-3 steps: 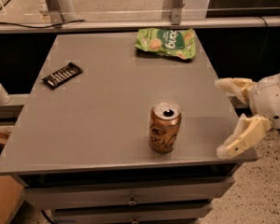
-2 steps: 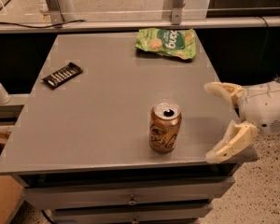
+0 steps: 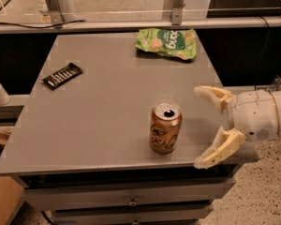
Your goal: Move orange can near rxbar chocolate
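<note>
Orange can (image 3: 165, 127) standing upright, not grasped yet. Gripper (image 3: 199, 125) hovering just right of can, fingers spread wide, gripping nothing. Guessing we're looking at reach-in step. Next move is probably needing jaws around can, squeeze, then haul toward rxbar chocolate (image 3: 62, 75), lying well back-left of can. Counting one can, one rxbar, one green snack bag (image 3: 166, 43) sitting behind can.

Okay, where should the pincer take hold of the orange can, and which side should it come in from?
Probably the mid-body of the orange can, across its round wall. It stands upright near the table's front edge, so its straight sides suit a level squeeze. Come in from the picture's right, where the pincer hangs open, apart from the can.
</note>
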Available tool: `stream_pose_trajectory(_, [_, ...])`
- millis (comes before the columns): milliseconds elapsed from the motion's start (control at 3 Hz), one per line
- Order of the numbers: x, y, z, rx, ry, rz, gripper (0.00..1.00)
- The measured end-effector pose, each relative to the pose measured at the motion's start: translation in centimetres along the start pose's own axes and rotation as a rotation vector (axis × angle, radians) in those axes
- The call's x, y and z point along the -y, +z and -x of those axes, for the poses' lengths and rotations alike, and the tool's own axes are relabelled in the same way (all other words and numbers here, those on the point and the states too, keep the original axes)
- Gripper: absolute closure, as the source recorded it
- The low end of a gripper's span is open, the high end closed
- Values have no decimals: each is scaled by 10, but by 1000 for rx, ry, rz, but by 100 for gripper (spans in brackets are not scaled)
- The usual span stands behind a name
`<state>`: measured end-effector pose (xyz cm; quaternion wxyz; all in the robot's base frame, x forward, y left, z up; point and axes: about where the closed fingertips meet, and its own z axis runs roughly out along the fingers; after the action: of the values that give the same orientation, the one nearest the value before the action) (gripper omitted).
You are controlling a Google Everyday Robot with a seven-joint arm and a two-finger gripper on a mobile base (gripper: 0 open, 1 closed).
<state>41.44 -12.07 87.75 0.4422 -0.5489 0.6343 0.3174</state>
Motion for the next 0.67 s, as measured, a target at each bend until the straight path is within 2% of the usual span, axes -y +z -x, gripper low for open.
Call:
stream_pose_trajectory(333, [-4, -6, 6, 35, 13, -2, 0])
stream_pose_trajectory(667, [-6, -3, 12, 130, 27, -7, 0])
